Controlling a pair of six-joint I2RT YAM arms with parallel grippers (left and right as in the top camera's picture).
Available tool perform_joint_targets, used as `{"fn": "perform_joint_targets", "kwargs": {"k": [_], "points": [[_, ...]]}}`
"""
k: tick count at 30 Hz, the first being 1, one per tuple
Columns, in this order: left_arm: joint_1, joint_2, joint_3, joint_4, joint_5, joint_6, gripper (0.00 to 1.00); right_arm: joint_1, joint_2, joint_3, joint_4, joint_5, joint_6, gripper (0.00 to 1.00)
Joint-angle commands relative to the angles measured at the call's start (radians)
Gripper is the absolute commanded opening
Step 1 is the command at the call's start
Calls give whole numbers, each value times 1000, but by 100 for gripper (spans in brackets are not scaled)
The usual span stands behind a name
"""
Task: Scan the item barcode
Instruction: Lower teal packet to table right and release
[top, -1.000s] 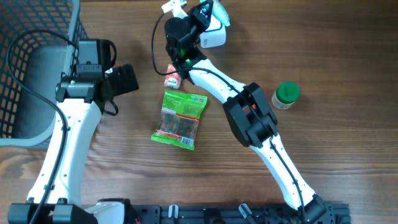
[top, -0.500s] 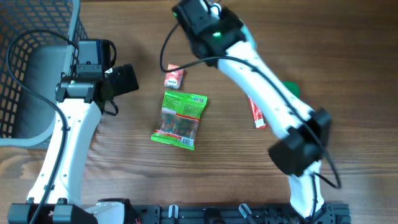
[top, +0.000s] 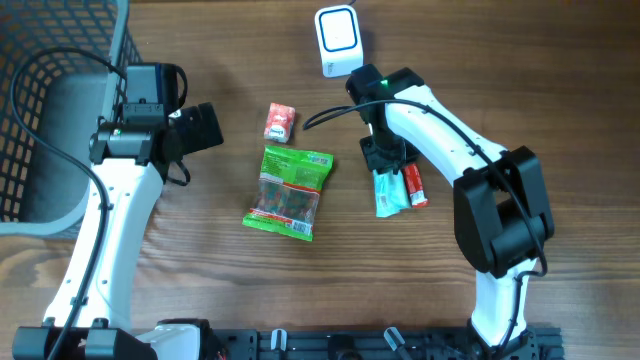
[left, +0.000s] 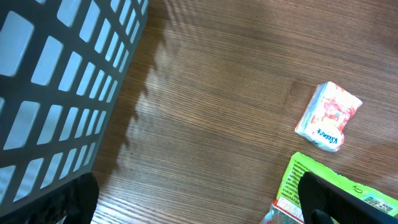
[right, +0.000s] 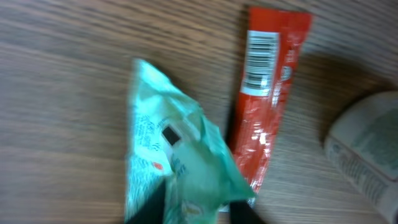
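A teal packet (top: 386, 190) lies on the table right of centre, beside a red stick pack (top: 413, 185). My right gripper (top: 383, 158) is just over the packet's top end. In the right wrist view the teal packet (right: 171, 162) is blurred, and its crumpled near end sits between my parted dark fingers (right: 149, 205). The red stick pack (right: 267, 106) shows a barcode facing up. The white scanner (top: 338, 40) stands at the back edge. My left gripper (top: 205, 128) hangs open near the basket, nothing between its fingers (left: 326, 199).
A green candy bag (top: 290, 190) lies mid-table, with a small Kleenex pack (top: 279, 121) behind it. A dark mesh basket (top: 50, 60) fills the far left. A pale round container (right: 367, 149) sits right of the red stick.
My right arm swung from the scanner at the back down to the table beside the red stick, bringing the teal packet, and its jaws have parted. The left arm has not moved.
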Motion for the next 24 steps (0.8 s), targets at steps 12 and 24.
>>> {"fn": "perform_joint_targets", "kwargs": {"k": [12, 24], "points": [[5, -3, 6, 3, -6, 9, 100, 0, -15, 24, -14, -332, 41, 23], [5, -3, 6, 3, -6, 9, 100, 0, -15, -171, 149, -108, 71, 4]]}}
